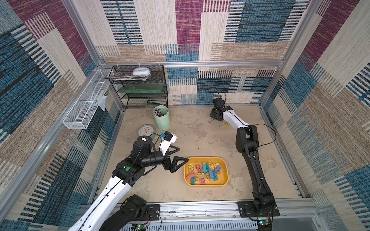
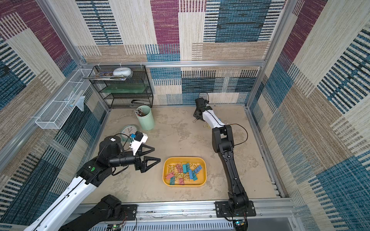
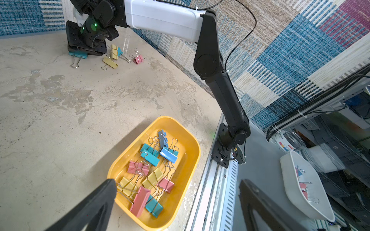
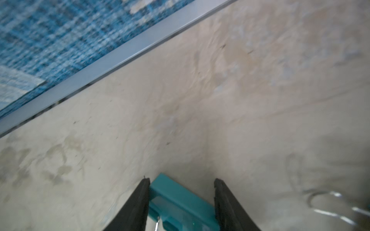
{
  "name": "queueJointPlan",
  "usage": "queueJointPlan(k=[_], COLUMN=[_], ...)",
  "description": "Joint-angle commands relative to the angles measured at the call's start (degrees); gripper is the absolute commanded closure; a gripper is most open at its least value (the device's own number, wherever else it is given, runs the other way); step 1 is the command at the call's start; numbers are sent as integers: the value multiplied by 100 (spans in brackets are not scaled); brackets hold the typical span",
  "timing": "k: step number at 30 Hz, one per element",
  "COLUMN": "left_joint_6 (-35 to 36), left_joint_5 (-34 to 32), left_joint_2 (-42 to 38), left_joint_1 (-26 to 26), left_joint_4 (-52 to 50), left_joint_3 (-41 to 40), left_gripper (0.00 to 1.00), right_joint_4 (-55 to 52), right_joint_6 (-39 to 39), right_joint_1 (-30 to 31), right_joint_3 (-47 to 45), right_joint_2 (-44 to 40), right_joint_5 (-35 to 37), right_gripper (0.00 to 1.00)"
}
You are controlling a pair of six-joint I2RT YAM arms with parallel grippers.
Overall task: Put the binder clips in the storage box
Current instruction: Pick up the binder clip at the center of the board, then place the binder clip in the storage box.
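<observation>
**Right claw at a teal clip by the far wall; box part filled.**

We see the right claw (image 4: 181,181) low over the table (image 4: 260,100), its fingers on either side of the teal clip (image 4: 180,202) and close against it. The wrist picture is blurred and cuts the fingers off, but we can tell that they pinch it. The left claw (image 1: 183,154) hangs spread wide just beside the box (image 1: 224,176), holding nothing. The box sits toward the front rail, between the two arms, with a tangled heap of clips (image 1: 206,172) inside; the overlap keeps us from counting them. A few loose clips (image 3: 110,62) lie on the table by the right claw. In both top views the arm hides most of them, and only wire loops and a scrap of yellow show.
</observation>
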Motion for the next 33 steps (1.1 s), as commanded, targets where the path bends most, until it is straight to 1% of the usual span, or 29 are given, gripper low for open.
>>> queueJointPlan(k=[1,3,6,9,11,16,20,24,29,33], left_joint_6=[-5,-4,-5,-14,-14,-49,-24,-14,-8,-5], left_joint_5=[69,61,43,55,85,140,123,70,54,-30], left_joint_2=[15,16,10,9,13,-5,-59,-101,-83,-114], left_joint_1=[8,7,8,9,16,14,11,16,16,17], left_joint_4=[114,110,121,116,118,146,144,143,147,144], left_joint_3=[28,30,25,19,27,22,21,5,0,-5], left_gripper=[0,0,1,0,1,0,0,1,1,0], right_joint_4=[240,326,302,274,413,1072,1418,1627,1529,1410], right_joint_6=[28,36,-164,-447,-676,-1271,-1475,-1697,-2051,-2288], right_joint_1=[49,76,135,195,237,324,401,573,1043,1690], right_joint_3=[-153,-253,-349,-736,-1299,-3314,-4861,-6286,-7331,-7639], right_joint_2=[-381,-604,-981,-1555,-2092,-3892,-5312,-6632,-7784,-8151], right_joint_5=[-349,-418,-529,-638,-721,-1300,-1559,-1972,-2148,-2259], right_gripper=[54,54,56,57,57,58,59,60,62,64])
